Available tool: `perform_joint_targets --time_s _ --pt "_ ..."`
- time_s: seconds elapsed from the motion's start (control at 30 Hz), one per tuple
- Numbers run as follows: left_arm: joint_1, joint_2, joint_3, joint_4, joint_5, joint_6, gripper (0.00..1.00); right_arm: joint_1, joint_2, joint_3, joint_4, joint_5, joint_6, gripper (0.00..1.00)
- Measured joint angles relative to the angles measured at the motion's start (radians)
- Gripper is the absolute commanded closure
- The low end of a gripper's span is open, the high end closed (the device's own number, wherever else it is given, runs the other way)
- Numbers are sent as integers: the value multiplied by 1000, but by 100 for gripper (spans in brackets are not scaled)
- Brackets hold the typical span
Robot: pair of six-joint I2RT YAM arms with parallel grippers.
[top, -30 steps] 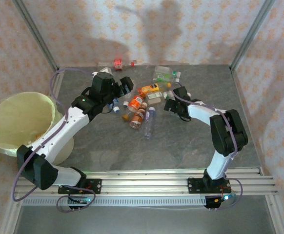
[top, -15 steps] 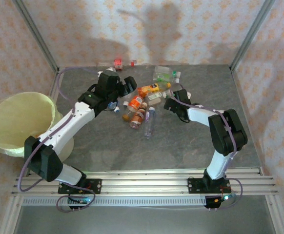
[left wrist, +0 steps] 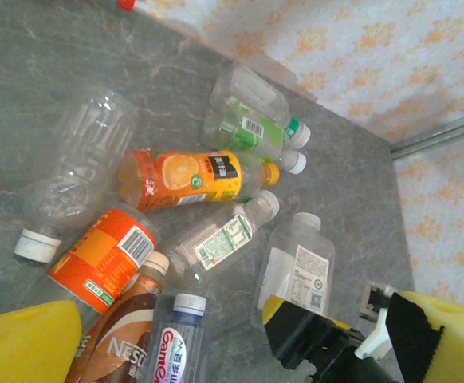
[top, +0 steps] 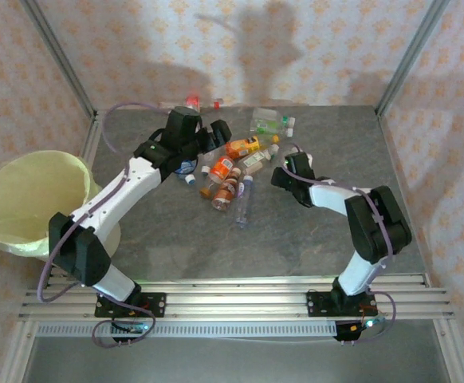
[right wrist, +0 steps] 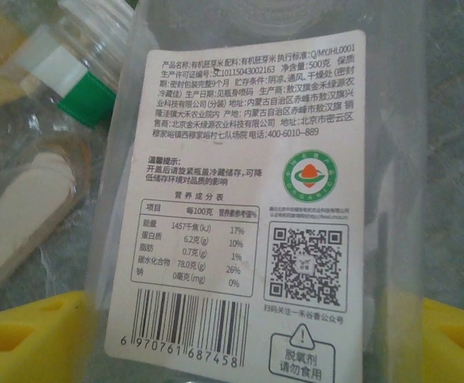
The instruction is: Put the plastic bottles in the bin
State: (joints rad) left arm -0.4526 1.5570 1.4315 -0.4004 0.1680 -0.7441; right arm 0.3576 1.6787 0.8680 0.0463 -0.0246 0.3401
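Several plastic bottles point(top: 230, 171) lie in a heap at the back middle of the table. Among them are an orange juice bottle point(left wrist: 180, 179), green-capped clear bottles point(left wrist: 252, 120) and an orange-labelled one point(left wrist: 100, 255). A flat clear bottle with a white printed label point(right wrist: 240, 199) lies on the table at the heap's right edge. My right gripper point(top: 282, 169) is shut on it, a yellow finger point(right wrist: 25, 339) against each side. Hovering over the heap's left side, my left gripper point(top: 216, 134) stands wide open and holds nothing. The pale yellow-green bin point(top: 25, 199) stands at the far left.
A red-capped bottle point(top: 192, 101) lies apart against the back wall. One clear bottle point(top: 242, 203) points toward the near side of the heap. Patterned walls and metal posts close in the table; the rail with both arm bases runs along the near edge.
The right gripper's jaws have closed in on the white-labelled bottle. The left arm has stretched further right over the heap, its gripper still open.
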Motion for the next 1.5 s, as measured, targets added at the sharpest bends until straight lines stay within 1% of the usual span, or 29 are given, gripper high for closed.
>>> perform_joint_targets --time_s 0.17,0.33,0.43,0.57,0.77,0.97,1.13,1.23,1.3,1.43,1.5 --pt "-35 70 48 -7 44 9 0 0 -139 -102 49 5 34 27" --pt "-70 96 85 -5 105 21 0 0 -259 -121 93 -7 40 28" --pt "-76 112 102 6 165 30 0 0 -325 -121 119 -40 29 29" --pt "-78 144 120 31 234 31 0 0 -397 -121 146 -119 11 30" --pt "-89 182 135 88 313 19 0 13 -457 -121 180 -248 -11 31" --pt "-105 199 159 112 349 13 0 18 -469 -120 186 -379 -16 31" --pt "-115 220 187 121 355 11 0 35 -469 -103 186 -474 -16 31" --pt "-117 224 189 122 344 0 0 48 -470 -84 187 -510 -19 31" --pt "-121 229 189 121 338 -11 4 56 -470 -80 195 -532 -24 31" --pt "-122 240 188 134 338 -40 17 71 -470 -74 198 -574 -39 30" --pt "-122 241 182 159 344 -55 25 74 -470 -69 198 -586 -42 30"
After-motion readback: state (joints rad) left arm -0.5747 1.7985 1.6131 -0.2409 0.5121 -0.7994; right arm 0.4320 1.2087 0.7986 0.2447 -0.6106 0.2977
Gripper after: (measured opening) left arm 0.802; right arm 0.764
